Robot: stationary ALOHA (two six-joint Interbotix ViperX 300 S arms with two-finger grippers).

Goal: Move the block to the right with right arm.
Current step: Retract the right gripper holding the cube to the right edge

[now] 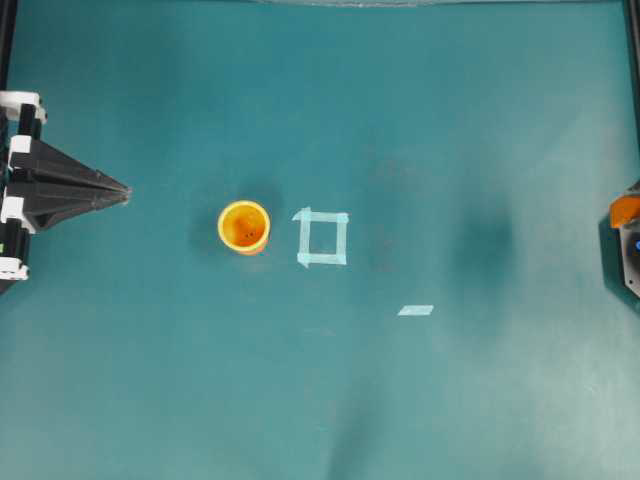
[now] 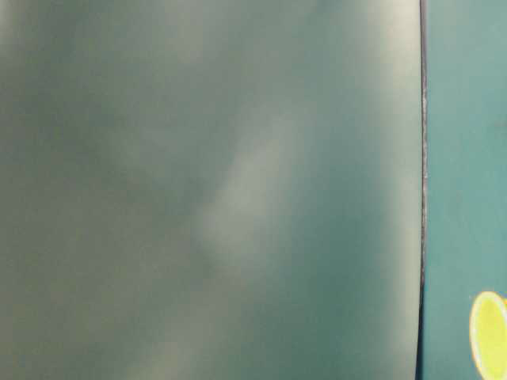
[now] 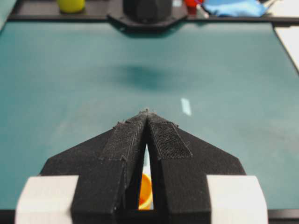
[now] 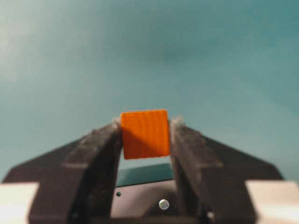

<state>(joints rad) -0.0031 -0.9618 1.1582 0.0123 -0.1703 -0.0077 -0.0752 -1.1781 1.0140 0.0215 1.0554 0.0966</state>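
Note:
The block [image 4: 145, 133], a small orange cube, is pinched between the two black fingers of my right gripper [image 4: 145, 127], which is shut on it and holds it above the teal table. In the overhead view the block [image 1: 624, 209] shows as an orange patch at the far right edge, with the right arm [image 1: 630, 258] just below it. My left gripper [image 1: 124, 190] rests at the table's left side, folded to a point. Its fingers [image 3: 161, 140] meet at the tip with nothing between them.
A round yellow-orange cup [image 1: 244, 226] stands left of centre, and also shows in the table-level view [image 2: 489, 334]. Beside it on the right is a pale tape square [image 1: 322, 238]. A short tape strip [image 1: 415, 310] lies further right. Beyond the far table edge are a yellow object [image 3: 71, 4] and a blue cloth [image 3: 233, 7].

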